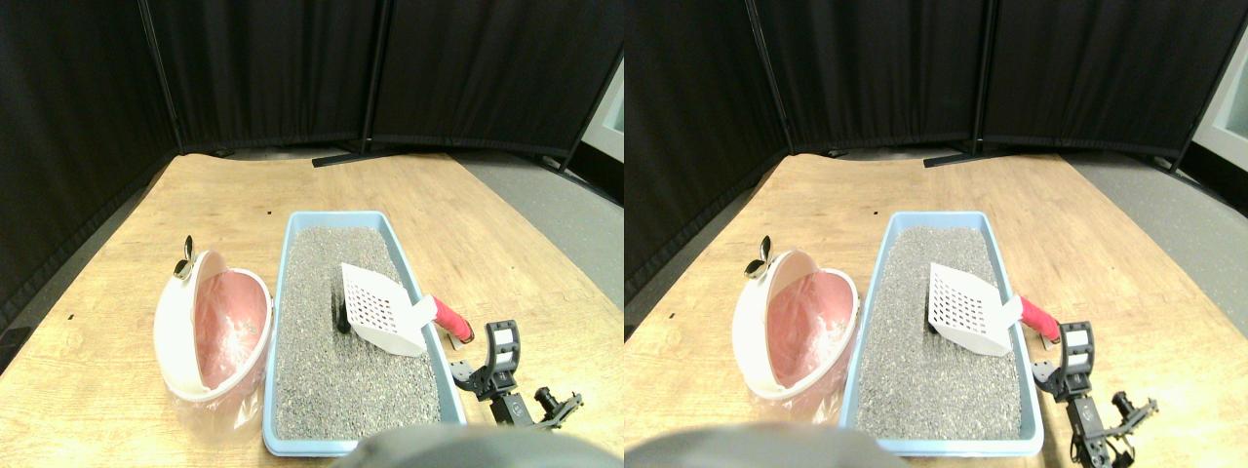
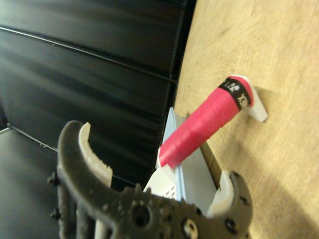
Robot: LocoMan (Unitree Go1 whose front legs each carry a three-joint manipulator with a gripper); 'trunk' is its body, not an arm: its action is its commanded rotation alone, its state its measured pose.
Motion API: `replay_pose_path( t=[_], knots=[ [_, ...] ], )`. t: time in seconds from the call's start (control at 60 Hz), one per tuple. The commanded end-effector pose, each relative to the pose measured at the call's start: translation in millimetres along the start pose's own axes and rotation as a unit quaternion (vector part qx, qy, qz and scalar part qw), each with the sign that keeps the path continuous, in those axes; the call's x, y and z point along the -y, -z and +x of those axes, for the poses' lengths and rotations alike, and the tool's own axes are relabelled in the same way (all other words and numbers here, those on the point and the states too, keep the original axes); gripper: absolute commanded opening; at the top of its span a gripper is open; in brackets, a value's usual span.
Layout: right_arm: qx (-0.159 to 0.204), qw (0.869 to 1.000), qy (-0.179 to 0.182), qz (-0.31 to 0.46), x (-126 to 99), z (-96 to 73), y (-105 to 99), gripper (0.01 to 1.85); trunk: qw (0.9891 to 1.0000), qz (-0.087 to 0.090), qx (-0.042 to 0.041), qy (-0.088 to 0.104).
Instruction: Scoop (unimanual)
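One white slotted scoop [image 1: 382, 310] lies in the grey litter of a blue tray [image 1: 292, 244], its pink-wrapped handle [image 2: 202, 128] propped over the tray's right rim. The right gripper [image 1: 492, 375] waits just beside it, jaws spread wide and empty. A misjudged approach could knock the handle off the rim or pinch its tapered end, likely letting the scoop slip. A lined pink bin [image 1: 210, 327] stands left.
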Motion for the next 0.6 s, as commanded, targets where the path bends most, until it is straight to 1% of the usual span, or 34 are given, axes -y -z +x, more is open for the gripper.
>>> replay_pose_path(
  t=[0.017, 0.2, 0.367, 0.4, 0.483, 0.5, 0.567, 0.583, 0.6],
  knots=[
    [0.017, 1.000, 0.006, 0.002, -0.3, 4.0, -1.4, 1.08, 0.9999, -0.011, -0.0006, 0.003],
    [0.018, 1.000, 0.007, 0.008, 6.3, 11.5, 7.2, 1.06, 0.9999, -0.011, -0.0049, 0.004],
    [0.006, 1.000, 0.019, 0.022, 10.1, 21.9, 13.4, 1.06, 0.9999, -0.014, -0.0068, 0.002],
    [0.006, 1.000, 0.017, 0.020, 11.0, 25.0, 14.9, 1.05, 0.9999, -0.014, -0.0068, 0.002],
    [0.002, 0.999, 0.015, 0.032, 12.6, 30.7, 17.4, 1.07, 0.9998, -0.016, -0.0070, 0.000],
    [-0.001, 0.999, 0.017, 0.034, 12.7, 32.0, 17.6, 1.07, 0.9998, -0.018, -0.0082, -0.004],
    [-0.002, 0.999, 0.014, 0.039, 13.2, 35.8, 18.9, 1.07, 0.9998, -0.018, -0.0082, -0.004],
    [-0.003, 0.999, 0.016, 0.038, 13.0, 37.3, 19.0, 1.06, 0.9997, -0.021, -0.0102, -0.006],
    [-0.003, 0.999, 0.016, 0.038, 13.0, 38.0, 19.1, 1.06, 0.9997, -0.021, -0.0102, -0.006]
  ],
)
